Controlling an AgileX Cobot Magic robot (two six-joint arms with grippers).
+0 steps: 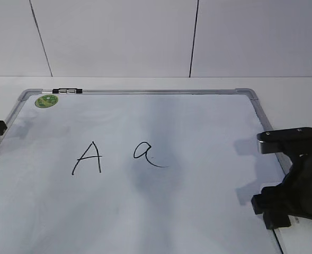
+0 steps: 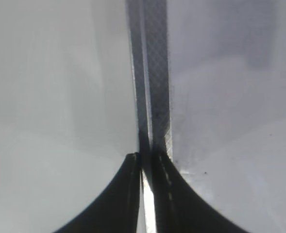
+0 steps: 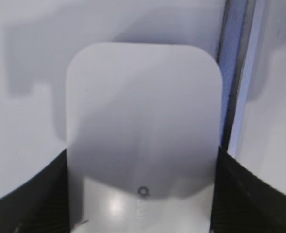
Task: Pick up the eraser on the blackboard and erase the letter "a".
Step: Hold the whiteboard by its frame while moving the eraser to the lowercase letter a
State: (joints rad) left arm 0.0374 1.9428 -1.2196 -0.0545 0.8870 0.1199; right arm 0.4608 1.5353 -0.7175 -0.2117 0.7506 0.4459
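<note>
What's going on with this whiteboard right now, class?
The right hand has its fingers on either side of the eraser near the blackboard's right edge. The letter "a" and the capital "A" are both unerased. The left hand sits shut over the board's left frame.

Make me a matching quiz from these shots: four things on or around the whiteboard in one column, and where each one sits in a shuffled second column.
Things
1. eraser
2. letter "a"
3. capital "A"
4. green sticker

Places
A. far left corner of the blackboard
B. between the fingers of the right tool, near the board's right frame
C. left of the other letter
D. near the board's middle, tail curling right

Pairs: 1-B, 2-D, 3-C, 4-A
</note>
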